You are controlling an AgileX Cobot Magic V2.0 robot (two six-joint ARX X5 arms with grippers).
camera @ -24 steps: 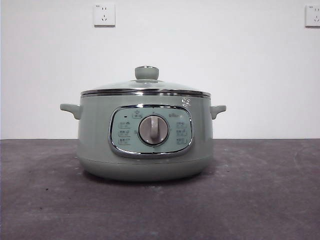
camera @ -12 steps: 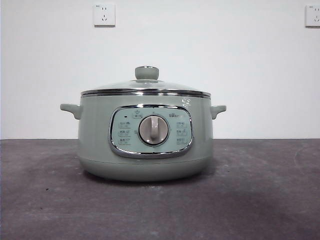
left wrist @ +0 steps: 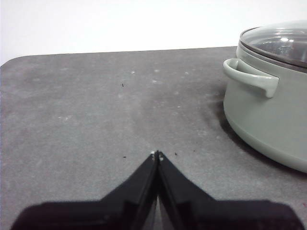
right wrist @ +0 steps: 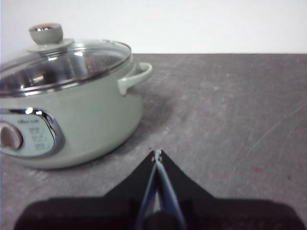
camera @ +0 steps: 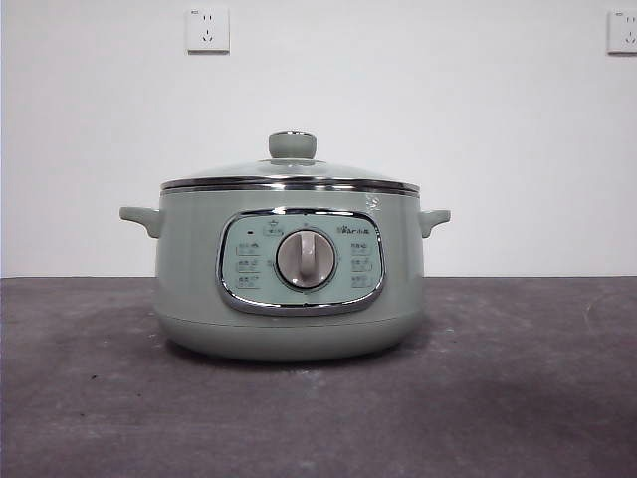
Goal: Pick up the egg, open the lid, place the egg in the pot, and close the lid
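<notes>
While the left arm waits low over the grey table point(camera: 518, 398) and the right arm is still coming down, the left gripper point(left wrist: 157, 154) and right gripper point(right wrist: 156, 152) are pinched together on nothing. Beyond them sits the pot point(camera: 289, 289) (dial facing me), the lid point(camera: 291, 171) seated on its rim.

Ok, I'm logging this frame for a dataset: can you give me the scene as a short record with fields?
pot: centre of table, dial facing front camera
lid: on the pot, closed
egg: not visible in any view
left gripper: shut, empty, low over the table beside the pot
right gripper: shut, empty, low over the table on the pot's other side
</notes>
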